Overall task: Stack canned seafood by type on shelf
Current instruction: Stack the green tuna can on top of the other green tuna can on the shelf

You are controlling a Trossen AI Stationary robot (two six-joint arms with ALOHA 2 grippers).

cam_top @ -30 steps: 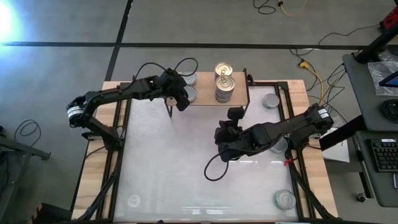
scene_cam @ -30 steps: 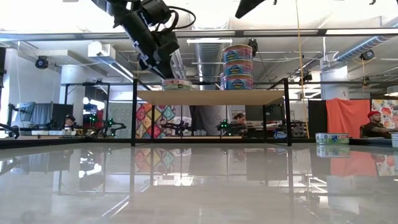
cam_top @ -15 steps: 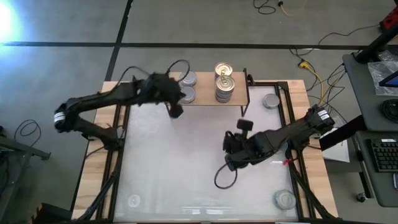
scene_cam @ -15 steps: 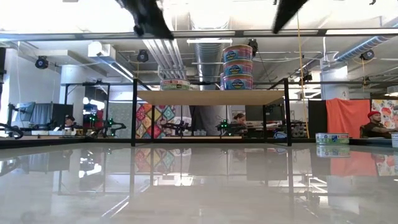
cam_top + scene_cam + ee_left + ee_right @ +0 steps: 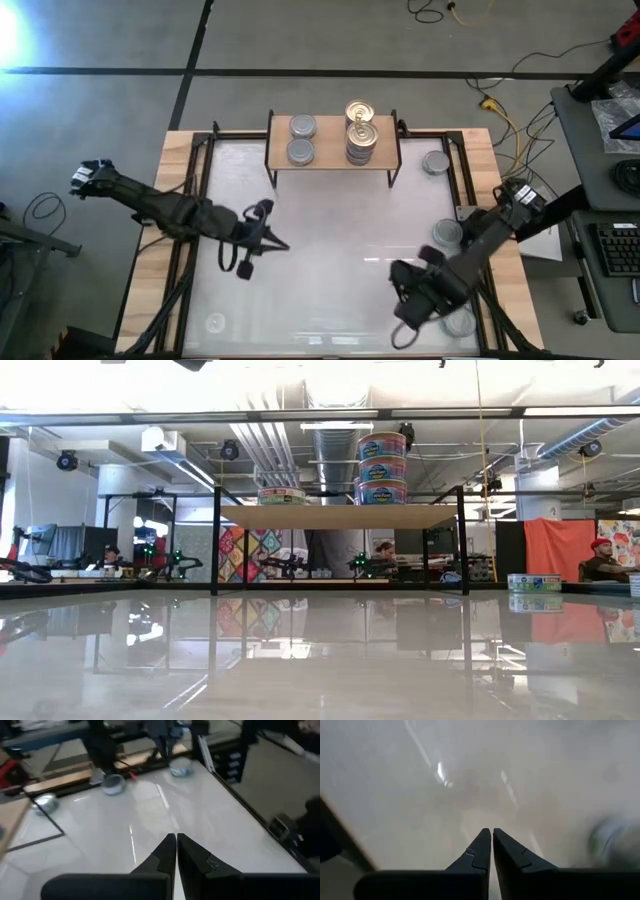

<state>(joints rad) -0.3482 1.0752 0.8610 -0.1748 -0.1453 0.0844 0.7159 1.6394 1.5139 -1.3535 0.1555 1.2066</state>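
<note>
high view: straight down over the whole white glossy table [image 5: 330, 230]. low view: table-top height, level across it, facing the small light-wood shelf on black legs [image 5: 340, 516] and the room behind; both share that shelf. each wrist view looks down close over the table surface past its own dark fingers.

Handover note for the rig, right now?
Left gripper: shut, empty, over the table's left-middle.
Right gripper: shut, empty, front right.
Shelf: two silver tins one behind the other on its left, gold-top stack on its right.
Left to do: loose tins on the table, one back right, one mid right, one front right by the right arm.
</note>
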